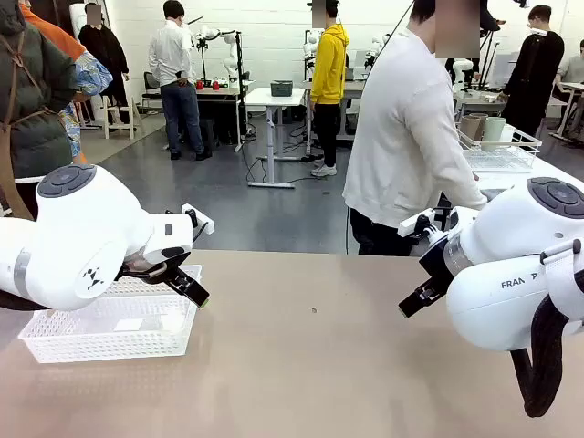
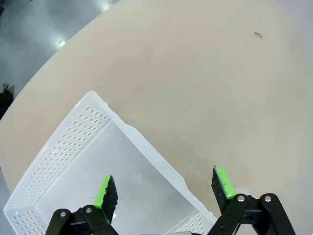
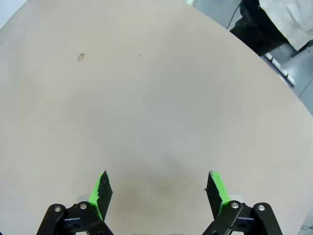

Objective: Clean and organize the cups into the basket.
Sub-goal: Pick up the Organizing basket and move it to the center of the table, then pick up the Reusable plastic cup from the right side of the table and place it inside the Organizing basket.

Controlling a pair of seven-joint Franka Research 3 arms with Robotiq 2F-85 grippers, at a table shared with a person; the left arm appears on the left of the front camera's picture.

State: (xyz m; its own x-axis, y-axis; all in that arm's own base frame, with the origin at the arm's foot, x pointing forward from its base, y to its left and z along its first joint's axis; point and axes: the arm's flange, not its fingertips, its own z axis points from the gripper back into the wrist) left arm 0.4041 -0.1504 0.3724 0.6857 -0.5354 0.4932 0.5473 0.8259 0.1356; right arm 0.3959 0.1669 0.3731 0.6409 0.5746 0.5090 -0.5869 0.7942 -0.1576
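The white lattice-sided basket (image 1: 108,327) lies on the table's left side with nothing in it. My left gripper (image 1: 190,290) hangs open over its right end; in the left wrist view the basket (image 2: 73,152) lies under the left fingertip and the gripper (image 2: 164,188) straddles its rim. My right gripper (image 1: 418,297) hovers open above the bare table at the right, and nothing sits between its green pads in the right wrist view (image 3: 159,188). A tan cup (image 1: 472,126) and a mint green cup (image 1: 494,130) stand in a wire-frame basket (image 1: 500,157) at the back right.
A person in a white top (image 1: 406,137) stands at the far edge of the table, turned toward the wire-frame basket. A small dark speck (image 1: 313,312) marks the tan tabletop (image 1: 301,365). Other people and workbenches stand farther back.
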